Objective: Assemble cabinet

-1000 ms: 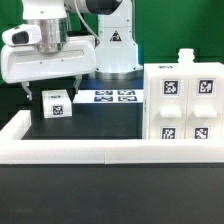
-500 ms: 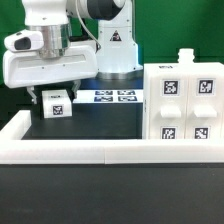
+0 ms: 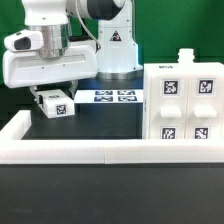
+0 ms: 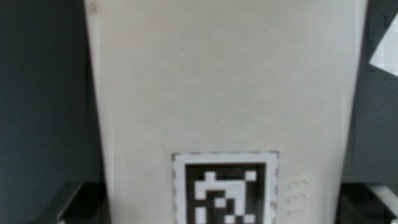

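A small white cabinet part [image 3: 56, 102] with a black-and-white tag lies at the exterior view's left, turned at an angle, directly under my gripper [image 3: 55, 94]. The gripper's fingers stand on either side of it and appear shut on it. In the wrist view the same part [image 4: 214, 90] fills the frame between the gripper's [image 4: 222, 205] fingers, tag toward the camera. The large white cabinet body [image 3: 185, 105], with several tags on its front, stands at the exterior view's right, apart from the gripper.
The marker board [image 3: 108, 97] lies flat behind the part, near the robot base. A long low white border rail [image 3: 100, 151] runs along the front and up the left side. A small white knob [image 3: 183, 57] sits on top of the cabinet body.
The gripper has come down onto the small part. The part now looks turned, showing more of its top face than before.
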`<act>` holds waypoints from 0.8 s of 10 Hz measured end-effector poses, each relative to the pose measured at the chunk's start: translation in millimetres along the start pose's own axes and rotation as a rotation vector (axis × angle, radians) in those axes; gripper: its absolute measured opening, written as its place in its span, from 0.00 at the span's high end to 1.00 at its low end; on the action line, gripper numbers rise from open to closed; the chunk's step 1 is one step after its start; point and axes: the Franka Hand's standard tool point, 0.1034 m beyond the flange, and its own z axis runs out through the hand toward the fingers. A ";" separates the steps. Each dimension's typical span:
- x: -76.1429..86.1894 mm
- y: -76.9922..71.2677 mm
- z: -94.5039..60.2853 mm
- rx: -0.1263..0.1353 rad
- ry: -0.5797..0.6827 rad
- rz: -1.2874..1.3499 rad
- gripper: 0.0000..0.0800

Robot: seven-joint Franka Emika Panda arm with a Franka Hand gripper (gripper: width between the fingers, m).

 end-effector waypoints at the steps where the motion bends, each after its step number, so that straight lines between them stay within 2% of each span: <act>1: 1.8 -1.4 -1.4 0.007 -0.005 -0.004 0.30; 2: 14.1 -5.1 -17.1 0.025 -0.003 -0.015 0.30; 4: 38.1 -16.3 -52.5 0.023 0.029 -0.001 0.30; 5: 49.2 -24.4 -65.7 0.022 0.041 0.006 0.30; 8: 85.8 -54.0 -102.0 0.041 0.046 0.078 0.30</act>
